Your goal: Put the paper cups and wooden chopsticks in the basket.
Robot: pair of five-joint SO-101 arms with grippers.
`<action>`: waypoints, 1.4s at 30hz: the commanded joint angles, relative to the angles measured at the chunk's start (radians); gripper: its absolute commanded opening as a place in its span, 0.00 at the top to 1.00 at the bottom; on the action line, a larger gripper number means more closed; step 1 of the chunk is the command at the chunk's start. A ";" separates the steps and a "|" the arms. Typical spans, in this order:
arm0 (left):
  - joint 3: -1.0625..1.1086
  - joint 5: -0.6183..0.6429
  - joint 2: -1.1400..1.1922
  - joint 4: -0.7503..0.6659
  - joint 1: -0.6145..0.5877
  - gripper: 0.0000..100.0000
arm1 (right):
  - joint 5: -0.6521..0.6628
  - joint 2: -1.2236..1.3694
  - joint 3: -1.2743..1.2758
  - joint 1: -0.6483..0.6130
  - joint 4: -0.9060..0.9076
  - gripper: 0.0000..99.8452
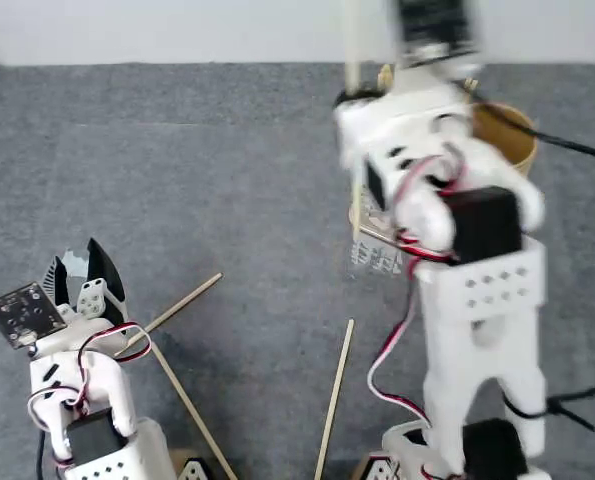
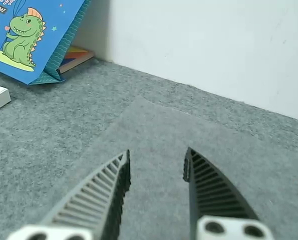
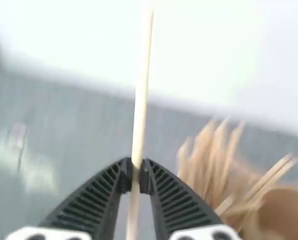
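chopstick [image 3: 140,90] stands upright in the right gripper [image 3: 134,172], jaws clamped on its middle; we see it raised just beside the basket [image 1: 512,135], where other sticks [image 3: 214,150] already lean; left gripper [image 2: 156,160] rests low over the grey mat [image 1: 227,180], jaws apart, nothing between; loose chopsticks [image 1: 334,400] lie on the mat near both arm bases; we judge each one light, stiff and smooth, likely to swivel, so best pinched near mid-length.

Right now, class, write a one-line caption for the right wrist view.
Right pincer shut on one wooden chopstick, with a bunch of chopsticks beyond.
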 commanded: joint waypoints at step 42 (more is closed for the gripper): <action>-0.005 -0.015 -0.018 -0.025 -0.002 0.83 | 0.051 -0.272 0.470 0.064 -0.077 0.78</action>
